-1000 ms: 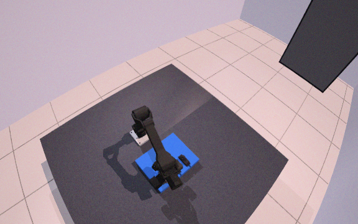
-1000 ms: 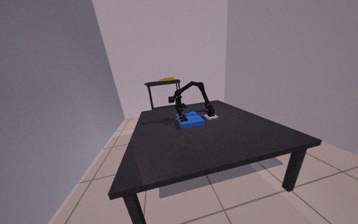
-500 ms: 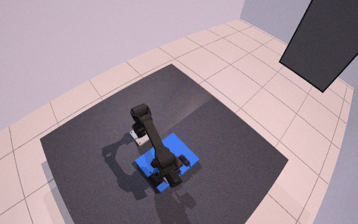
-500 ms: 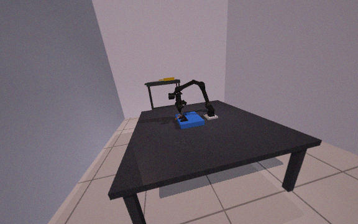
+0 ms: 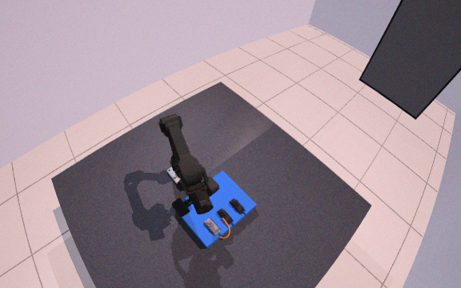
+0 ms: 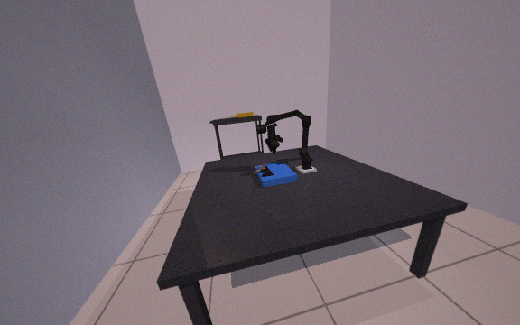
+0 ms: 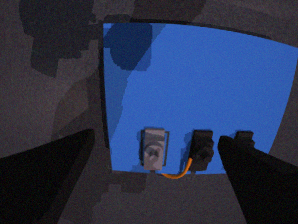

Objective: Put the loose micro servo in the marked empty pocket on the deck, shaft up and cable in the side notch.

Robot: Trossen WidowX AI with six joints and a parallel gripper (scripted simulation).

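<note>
The light grey micro servo (image 5: pixel 212 226) (image 7: pixel 154 137) lies in the marked pocket at one corner of the blue deck (image 5: pixel 224 188) (image 6: pixel 283 173) (image 7: pixel 210 75), with its round output shaft facing up. The dark pocket outline (image 7: pixel 168 149) shows more on its right side in the wrist view. Whether both ears are flat is too small to tell. An orange cable (image 5: pixel 229 230) (image 7: pixel 175 177) curves from near the servo's lower end, past the deck edge, to the neighbouring dark servo. Whether a cable lies in the side notch is unclear. My gripper (image 6: pixel 273 153) (image 7: pixel 157 139) is wide open and empty, well above the deck.
Two dark servos (image 5: pixel 225 216) (image 5: pixel 237 206) (image 7: pixel 202 140) (image 7: pixel 244 136) sit in a row beside the grey one. The deck stands on the dark table (image 5: pixel 294 192) (image 6: pixel 314 217), near the arm's white base (image 6: pixel 306 170). A side stand holding a yellow object (image 6: pixel 245 115) is behind.
</note>
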